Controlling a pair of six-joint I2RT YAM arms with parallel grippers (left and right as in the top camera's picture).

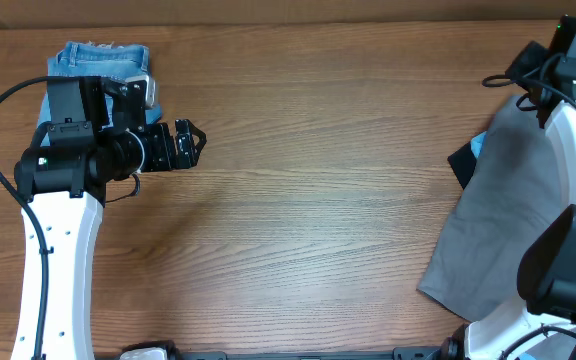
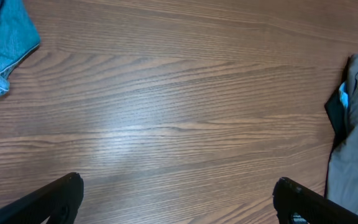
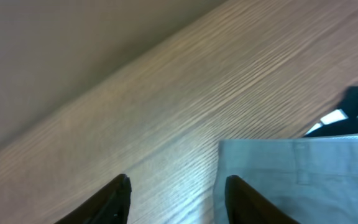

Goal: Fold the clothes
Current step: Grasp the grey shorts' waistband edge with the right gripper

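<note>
The left pincer [image 2: 178, 190] stood wide open, its two dark fingers [image 2: 61, 198] at the lower corners of the left wrist view with only bare wooden table [image 1: 318, 200] between them, holding nothing; in the overhead view it sat at the left of the frame, just below the small blue denim shorts [image 1: 98, 62], which lay bunched at the upper left. The right pincer [image 3: 176, 193] was also parted, gripping nothing; the right wrist view showed its fingers at the bottom edge, above the table, with the corner of the grey shorts [image 3: 303, 180] reaching in beside one fingertip; whether that finger touched the cloth could not be told from this low angle. The grey shorts [image 1: 503, 220] lay spread at the right of the overhead frame, running from the upper right down toward the lower right, partly under the white right arm; a black garment with light-blue fabric [image 1: 465, 160] peeked out from beneath their left edge, well apart from the denim.
</note>
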